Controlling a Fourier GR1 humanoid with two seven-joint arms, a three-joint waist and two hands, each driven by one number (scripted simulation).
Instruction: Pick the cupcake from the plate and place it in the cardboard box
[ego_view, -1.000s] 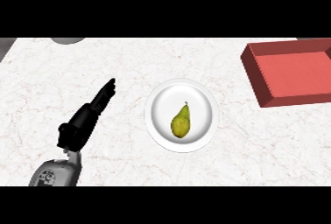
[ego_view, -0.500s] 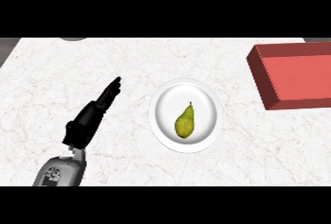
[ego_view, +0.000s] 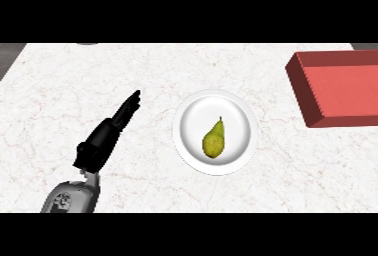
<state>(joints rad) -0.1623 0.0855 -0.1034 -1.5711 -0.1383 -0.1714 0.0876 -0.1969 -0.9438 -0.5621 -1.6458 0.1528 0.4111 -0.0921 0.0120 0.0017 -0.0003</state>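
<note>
Step in hand: approach — nothing grasped yet. The left hand (ego_view: 109, 131) lies with fingers straight and released, holding nothing, left of the plate (ego_view: 193, 114). On the plate lies not a cupcake but a yellow-green pear (ego_view: 214, 140), stem up. Next move calls for closing round it, then carrying right to the red box (ego_view: 313, 98) — right hand unseen.

The red box (ego_view: 341, 87) at the far right runs off the right edge, so only its left part shows and its right wall cannot be seen. The grey forearm (ego_view: 71, 197) at the near left is cut off at the bottom, and the black hand above the wrist end is visible. At the far edge of the counter (ego_view: 88, 90), a small grey object (ego_view: 88, 44) is sliced by the top of the view; too little shows to tell what it is. The counter itself continues past the near and right edges.
</note>
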